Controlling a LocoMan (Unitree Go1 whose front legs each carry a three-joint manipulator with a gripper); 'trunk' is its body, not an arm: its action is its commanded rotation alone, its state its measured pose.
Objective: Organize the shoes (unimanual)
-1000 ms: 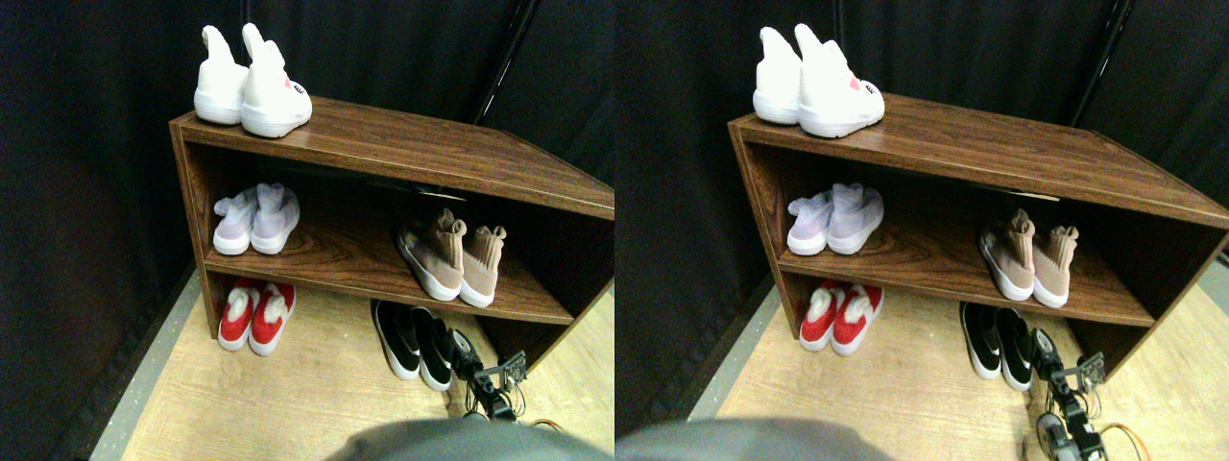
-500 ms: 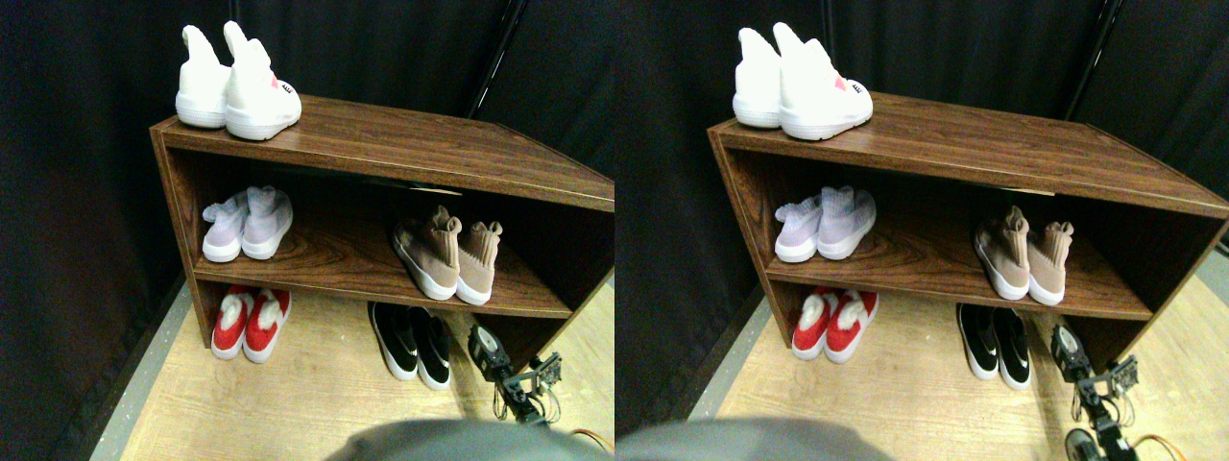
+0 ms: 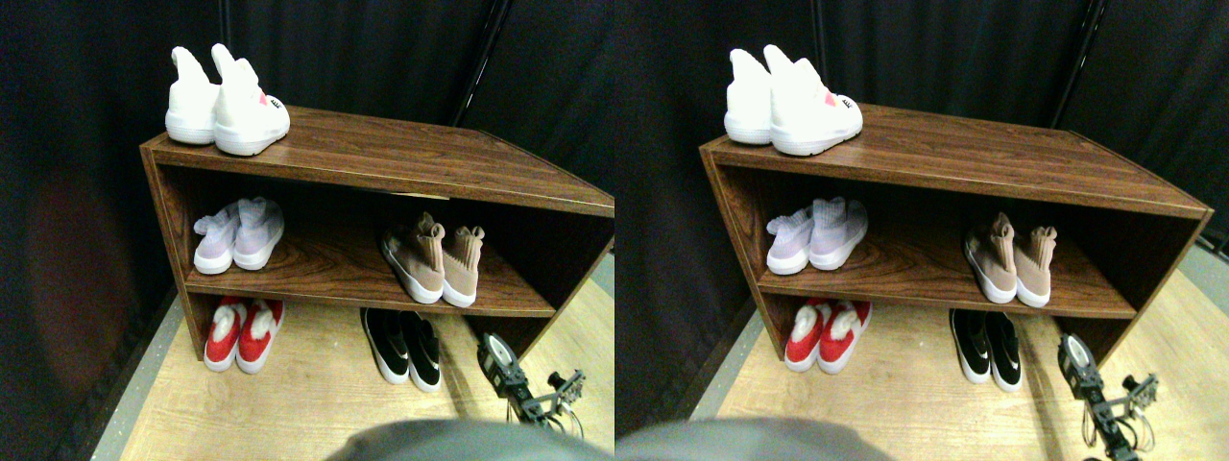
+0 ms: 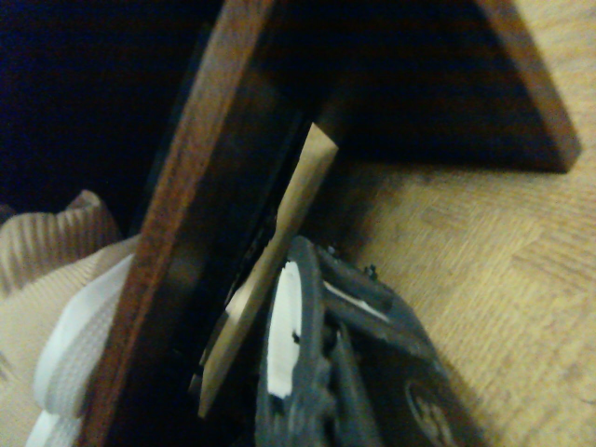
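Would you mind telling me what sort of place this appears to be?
Probably a staged test corner rather than a home: a dark wooden two-tier shoe rack holding paired sneakers such as the tan knit sock-shoes, black curtains behind, light wood-look flooring.

I see tan shoes point(image 3: 432, 261) paired on middle shelf point(image 3: 336, 279) | black slip-ons point(image 3: 403, 346) on floor point(image 3: 307, 403) below | right gripper point(image 3: 494, 351) just beside them, apart
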